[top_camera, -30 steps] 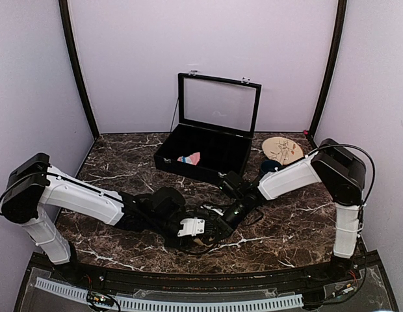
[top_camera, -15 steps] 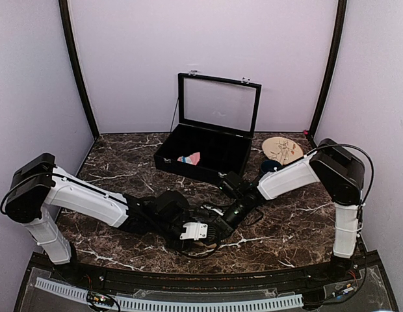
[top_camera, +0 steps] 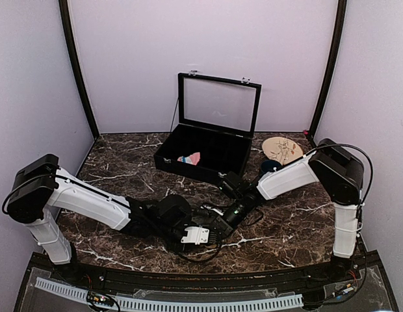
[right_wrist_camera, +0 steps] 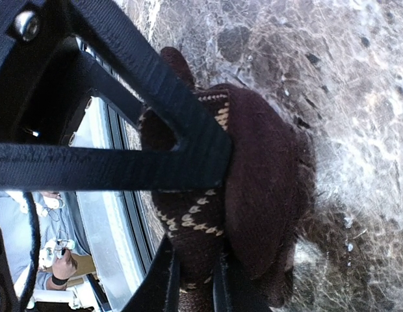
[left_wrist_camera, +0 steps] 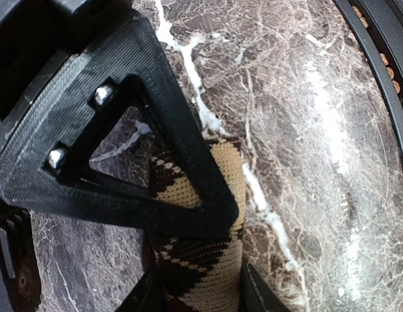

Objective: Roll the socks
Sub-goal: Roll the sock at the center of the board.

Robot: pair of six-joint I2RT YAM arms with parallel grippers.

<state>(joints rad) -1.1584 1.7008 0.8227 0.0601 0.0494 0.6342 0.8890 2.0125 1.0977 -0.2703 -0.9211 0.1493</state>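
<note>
Right wrist: my right end effector pinches the brown sock; left end effector straddles it, grip unclear; next, roll inward.

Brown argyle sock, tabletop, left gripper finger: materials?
Dark brown sock with tan argyle diamonds: knitted fabric, matte; stitch loops visible. Dark veined tabletop: marble-look, glossy glare; possibly laminate. Black triangular left gripper finger: likely printed plastic; fine layer lines.

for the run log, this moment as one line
left end effector: astride brown argyle sock, grip unclear | right end effector: shut on it | pink sock: in black case
</note>
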